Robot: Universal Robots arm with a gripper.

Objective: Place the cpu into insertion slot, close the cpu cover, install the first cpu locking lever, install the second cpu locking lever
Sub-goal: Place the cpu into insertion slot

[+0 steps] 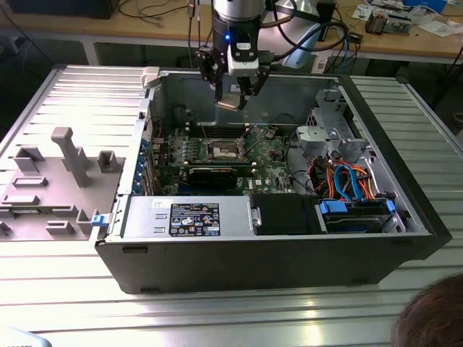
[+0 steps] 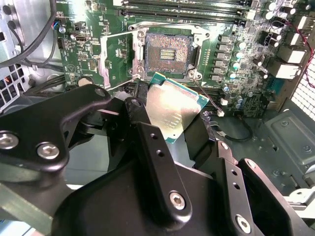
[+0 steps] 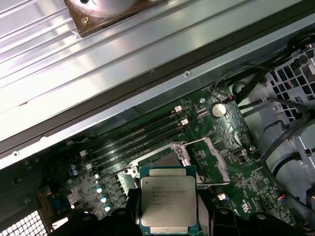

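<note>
gripper (image 1: 231, 100) jaws pinching the cpu (image 2: 174, 110) by opposite edges, metal top up, high over the motherboard. bare insertion slot (image 2: 167, 49) lies below, well apart; cpu cover (image 2: 112, 61) swung open beside it.

Wrist (image 1: 235, 11): silver-grey cylinder; a blue light (image 1: 226, 36) is glowing beneath it.
Hand (image 1: 233, 97): black linkage fingers (image 2: 152, 152) are showing silver screw heads (image 2: 177, 199).
Cables (image 1: 289, 43): black, are looping off behind the wrist.
</note>
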